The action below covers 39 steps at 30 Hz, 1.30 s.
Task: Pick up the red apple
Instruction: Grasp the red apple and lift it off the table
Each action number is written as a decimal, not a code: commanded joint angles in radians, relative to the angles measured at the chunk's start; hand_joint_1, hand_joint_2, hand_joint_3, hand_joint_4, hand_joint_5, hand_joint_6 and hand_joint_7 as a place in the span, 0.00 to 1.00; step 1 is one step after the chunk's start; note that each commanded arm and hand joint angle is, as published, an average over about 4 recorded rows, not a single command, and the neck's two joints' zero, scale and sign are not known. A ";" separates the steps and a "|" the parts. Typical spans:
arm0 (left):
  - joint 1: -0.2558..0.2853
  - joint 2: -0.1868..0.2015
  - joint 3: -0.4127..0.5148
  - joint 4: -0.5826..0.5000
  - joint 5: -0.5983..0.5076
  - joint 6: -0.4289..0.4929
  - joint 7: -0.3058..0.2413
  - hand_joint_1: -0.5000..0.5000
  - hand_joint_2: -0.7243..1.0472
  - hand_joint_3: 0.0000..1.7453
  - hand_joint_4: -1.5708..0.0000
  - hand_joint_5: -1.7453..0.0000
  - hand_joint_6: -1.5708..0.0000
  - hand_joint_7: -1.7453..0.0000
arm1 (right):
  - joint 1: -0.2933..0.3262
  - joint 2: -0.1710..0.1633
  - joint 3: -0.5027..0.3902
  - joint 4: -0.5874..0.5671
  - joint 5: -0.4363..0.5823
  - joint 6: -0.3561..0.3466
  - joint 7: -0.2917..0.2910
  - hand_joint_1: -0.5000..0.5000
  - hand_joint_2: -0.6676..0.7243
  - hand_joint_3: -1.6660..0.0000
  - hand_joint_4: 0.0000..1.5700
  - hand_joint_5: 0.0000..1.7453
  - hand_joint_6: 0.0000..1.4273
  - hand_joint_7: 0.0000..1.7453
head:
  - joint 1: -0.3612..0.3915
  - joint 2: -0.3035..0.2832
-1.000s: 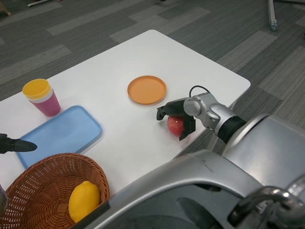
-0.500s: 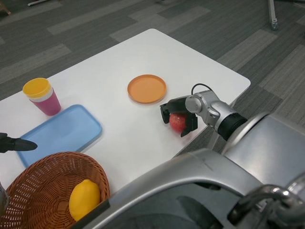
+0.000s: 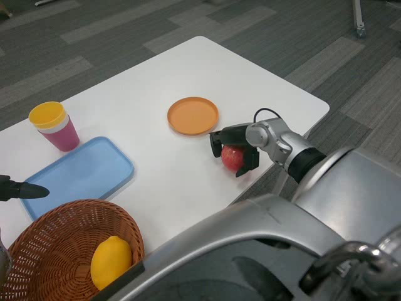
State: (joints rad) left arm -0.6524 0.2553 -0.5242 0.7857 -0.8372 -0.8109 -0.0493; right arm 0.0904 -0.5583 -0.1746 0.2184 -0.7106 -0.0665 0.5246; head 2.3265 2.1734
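Head view: right hand [image 3: 235, 149] clamped round apple [image 3: 231, 158], mid-right of frame, just below orange plate [image 3: 193, 116]. Left hand [image 3: 22, 189] at left edge over table [image 3: 156, 75]; can't tell fingers' state.

A white table [image 3: 156, 88] stands on grey striped carpet [image 3: 88, 37]. On it lie an orange plate [image 3: 193, 116] near the middle, a blue tray [image 3: 78, 175] toward the left, and behind the tray a stack of cups [image 3: 54, 126], yellow on pink. A wicker basket [image 3: 56, 251] sits at the near left edge, just beside the tray, with a lemon [image 3: 111, 261] in it. A red apple [image 3: 232, 158] sits near the right edge, just beside the plate, with the right hand [image 3: 235, 149] around it.
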 commanded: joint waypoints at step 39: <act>0.005 0.001 -0.015 -0.051 0.015 -0.005 -0.004 0.00 0.10 0.03 1.00 1.00 1.00 0.90 | -0.074 0.111 -0.159 -0.115 0.820 -0.509 -0.430 0.25 0.05 0.33 0.56 0.78 0.31 0.88 | 0.155 0.354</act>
State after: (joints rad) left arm -0.6538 0.2510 -0.5303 0.7450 -0.8326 -0.8129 -0.0494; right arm 0.0468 -0.4628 -0.3256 0.0890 0.0924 -0.5415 0.1154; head 2.4857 2.5222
